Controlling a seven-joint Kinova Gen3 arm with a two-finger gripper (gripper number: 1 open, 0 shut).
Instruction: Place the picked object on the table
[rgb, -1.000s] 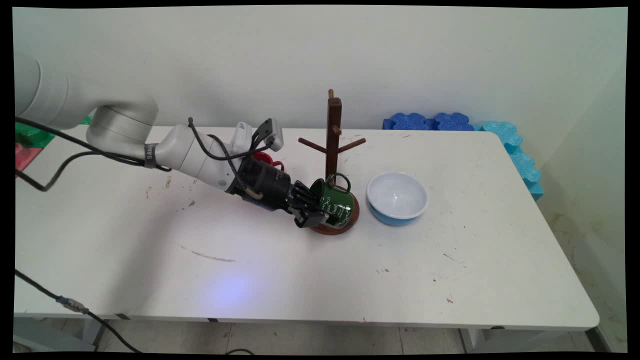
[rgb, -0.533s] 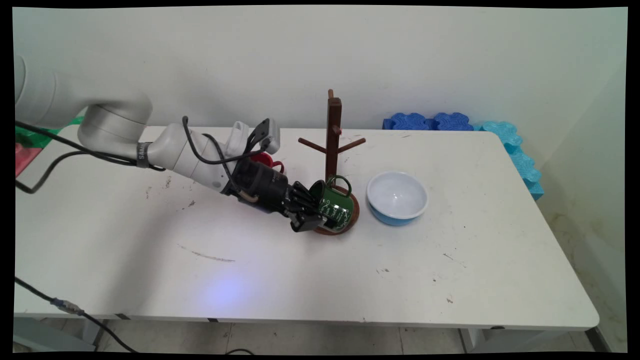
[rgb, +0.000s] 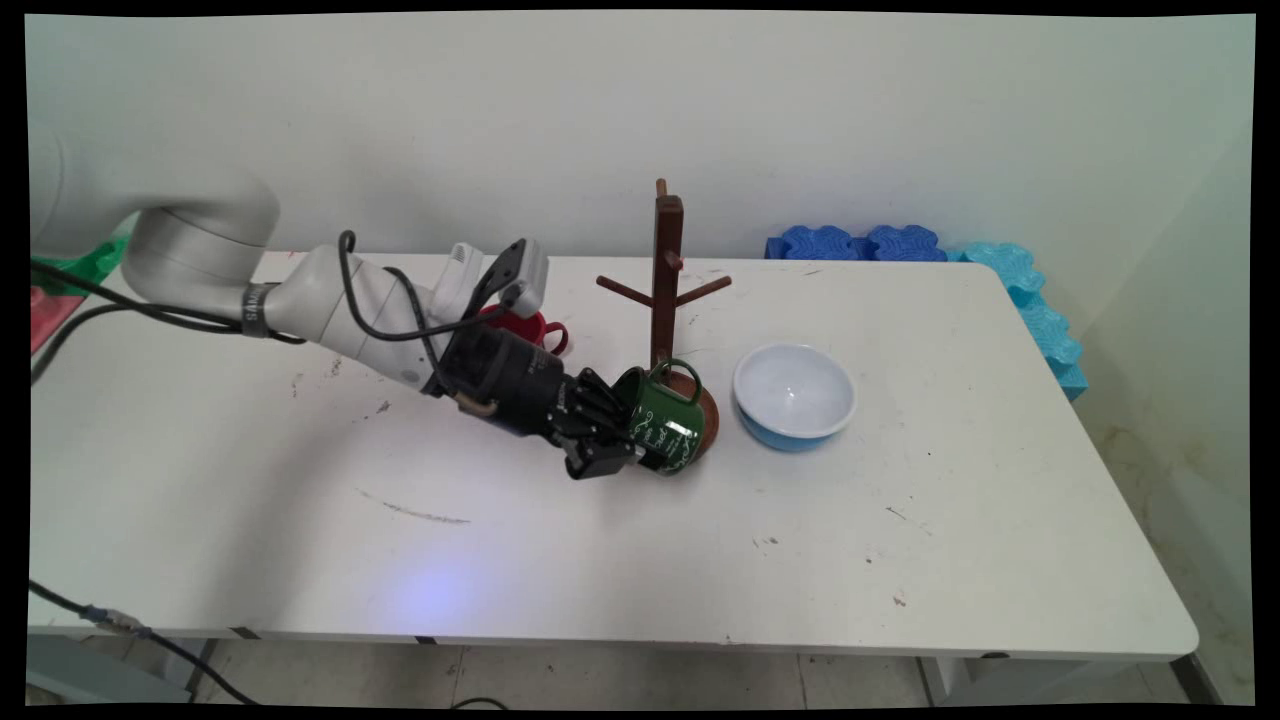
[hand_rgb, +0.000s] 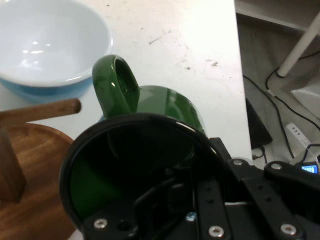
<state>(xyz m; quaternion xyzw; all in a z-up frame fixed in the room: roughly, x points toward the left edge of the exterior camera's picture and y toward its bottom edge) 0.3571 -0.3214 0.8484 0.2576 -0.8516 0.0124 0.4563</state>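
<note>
Green mug (rgb: 662, 428), pinched at its rim by the gripper (rgb: 608, 447), tilts at the wooden mug tree's (rgb: 667, 290) six o'clock; it could slip, striking the base.

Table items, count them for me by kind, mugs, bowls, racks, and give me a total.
Mugs: 2, the green mug and the red mug behind the arm
Bowls: 1, the blue bowl
Mug racks: 1, the wooden mug tree
Total: 4
</note>
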